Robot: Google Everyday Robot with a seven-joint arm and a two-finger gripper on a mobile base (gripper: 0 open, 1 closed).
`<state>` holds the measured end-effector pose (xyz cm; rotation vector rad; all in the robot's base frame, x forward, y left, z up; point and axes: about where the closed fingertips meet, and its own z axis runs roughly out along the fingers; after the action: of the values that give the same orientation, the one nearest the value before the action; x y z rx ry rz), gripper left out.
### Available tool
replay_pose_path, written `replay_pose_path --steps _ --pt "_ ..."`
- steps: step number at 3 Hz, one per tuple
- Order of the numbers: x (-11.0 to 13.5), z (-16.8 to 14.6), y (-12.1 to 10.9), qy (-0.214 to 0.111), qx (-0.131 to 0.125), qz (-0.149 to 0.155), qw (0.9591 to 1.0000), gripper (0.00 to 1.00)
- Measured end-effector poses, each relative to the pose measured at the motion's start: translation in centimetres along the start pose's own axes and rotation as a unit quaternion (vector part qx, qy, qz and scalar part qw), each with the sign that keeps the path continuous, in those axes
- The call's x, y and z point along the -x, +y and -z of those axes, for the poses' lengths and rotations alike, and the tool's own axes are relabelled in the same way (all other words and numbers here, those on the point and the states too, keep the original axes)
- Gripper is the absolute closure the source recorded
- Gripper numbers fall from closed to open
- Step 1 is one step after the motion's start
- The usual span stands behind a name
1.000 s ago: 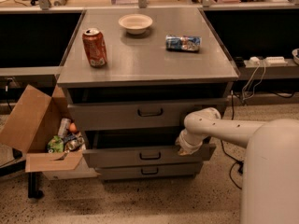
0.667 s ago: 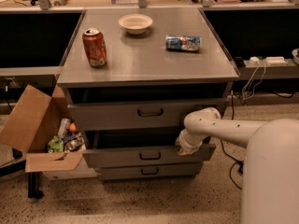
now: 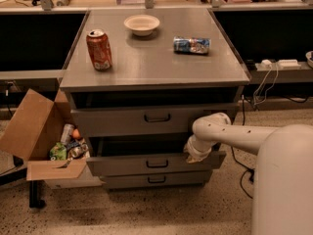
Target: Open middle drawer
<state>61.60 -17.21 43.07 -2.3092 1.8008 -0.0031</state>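
Gripper (image 3: 197, 153) was pictured at the right end of the middle drawer (image 3: 146, 164), drawn partly out; whether it was closed could not be told. A straight, level pull was judged best.

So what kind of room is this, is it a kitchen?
Probably a lab or workshop, not a kitchen: there's a grey metal cabinet, a power strip with loose cables, and a cardboard box of rubbish on the floor. The robot's gripper sits at the right end of the middle drawer.
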Motion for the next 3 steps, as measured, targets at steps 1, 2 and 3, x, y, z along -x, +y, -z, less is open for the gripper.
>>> replay_pose_path --steps 1,2,3 --pt "0.0 0.0 0.0 0.0 0.0 0.0 1.0 0.14" --pt "0.0 -0.01 0.01 0.0 0.0 0.0 1.0 0.0" --pt "0.0 -0.01 0.01 0.0 0.0 0.0 1.0 0.0"
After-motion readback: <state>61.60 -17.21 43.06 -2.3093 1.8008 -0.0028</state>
